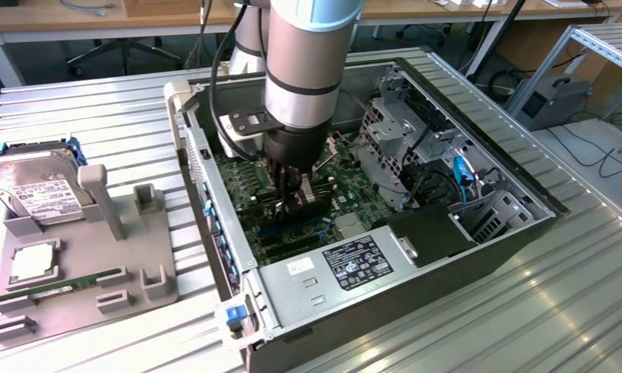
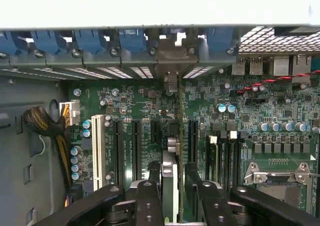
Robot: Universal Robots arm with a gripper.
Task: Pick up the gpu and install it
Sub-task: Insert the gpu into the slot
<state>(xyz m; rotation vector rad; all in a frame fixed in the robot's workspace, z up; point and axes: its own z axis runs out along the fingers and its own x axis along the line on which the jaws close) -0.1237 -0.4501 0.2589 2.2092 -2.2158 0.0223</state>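
End effector (image 2: 172, 198): down inside the open computer case (image 1: 497, 233), over the motherboard (image 2: 280, 110); its two black fingers (image 2: 145, 196) flank a thin card seen edge-on. The fingers sit close to the card's faces, but I cannot tell whether they are clamping it or standing just off it.

Gpu (image 2: 170, 186): standing on edge between the fingers, directly below the end effector, in line with an expansion slot (image 2: 136, 146) row on the motherboard.

Long axis: runs from between the fingers toward the case's rear wall, where its silvery end bracket (image 2: 172, 60) meets the row of slot covers (image 2: 105, 70) and blue latches (image 2: 90, 39).

Judgement: the card looks seated or nearly seated; how deep it sits cannot be read.

Wrist view adds: the card's alignment with the neighbouring slots, the white slot (image 2: 98, 146) and the CPU socket (image 2: 277, 181).

Exterior view adds: the arm (image 1: 309, 70) reaching straight down into the case, the end effector (image 1: 298, 203) low over the board, the power supply (image 1: 342, 272), and a grey holder (image 1: 83, 287) on the counter (image 1: 83, 116) at the exterior view's left, carrying a hard drive (image 1: 36, 190) and a green memory stick (image 1: 78, 281).
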